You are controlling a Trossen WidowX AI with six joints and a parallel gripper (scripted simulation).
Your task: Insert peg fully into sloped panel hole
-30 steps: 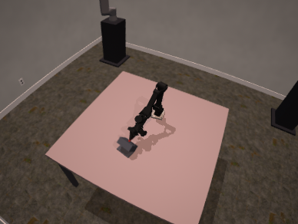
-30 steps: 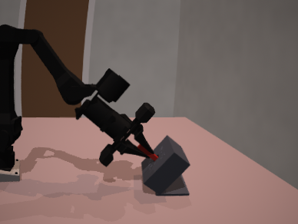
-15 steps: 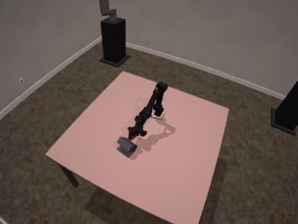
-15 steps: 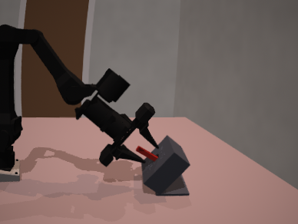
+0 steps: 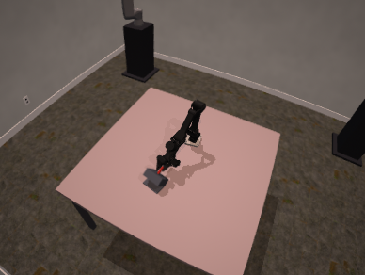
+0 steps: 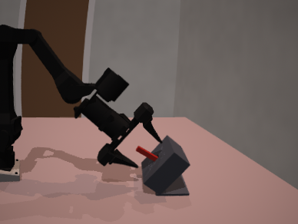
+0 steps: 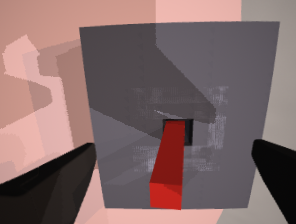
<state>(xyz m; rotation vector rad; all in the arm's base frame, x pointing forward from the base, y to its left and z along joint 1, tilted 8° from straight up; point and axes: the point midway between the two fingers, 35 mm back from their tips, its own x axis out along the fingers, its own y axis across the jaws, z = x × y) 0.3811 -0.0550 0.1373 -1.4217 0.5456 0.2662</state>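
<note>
A red peg (image 6: 147, 153) sticks out of the hole in the sloped face of the dark grey panel block (image 6: 166, 165). Its far end is in the hole and most of its length shows outside. In the wrist view the peg (image 7: 168, 165) runs from the square hole (image 7: 179, 131) toward the camera. My gripper (image 6: 147, 153) is open, one finger on each side of the peg and apart from it; both fingers show wide apart at the wrist view's lower corners (image 7: 172, 175). In the top view the arm (image 5: 181, 137) reaches down to the block (image 5: 155, 179) on the pink table.
The block stands on a thin grey base plate (image 6: 174, 189) on the pink table (image 5: 179, 174). Black pedestals stand on the floor at the back left (image 5: 138, 47) and at the right edge (image 5: 353, 134). The arm's base (image 5: 194, 138) is near the table's middle.
</note>
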